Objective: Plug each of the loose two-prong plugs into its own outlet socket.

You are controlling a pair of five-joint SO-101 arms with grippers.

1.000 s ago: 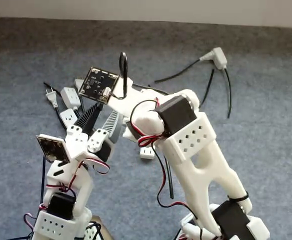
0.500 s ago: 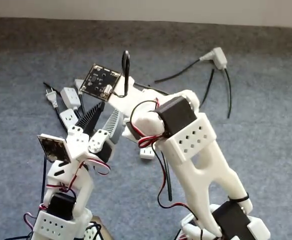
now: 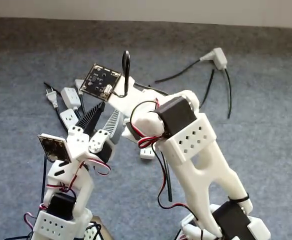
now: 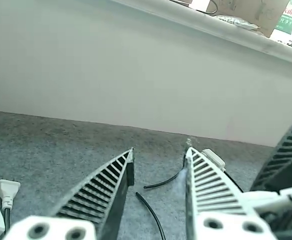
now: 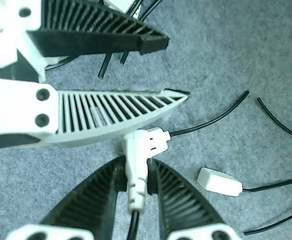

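Just beside the left gripper (image 5: 173,68), right gripper (image 5: 136,165) clamps a white plug (image 5: 145,142).
Plug straight, black cord attached; left gripper partly open.

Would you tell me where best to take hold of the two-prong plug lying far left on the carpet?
I would grip the two-prong plug by its white body, behind the prongs, coming from above across its width: it lies flat, prongs pointing away, cord trailing back.

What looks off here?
The right tool is shut on a white connector, and a finger of the open left tool lies right beside it; I cannot tell whether they touch. Two tools crowded around one part looks odd. No damage visible.
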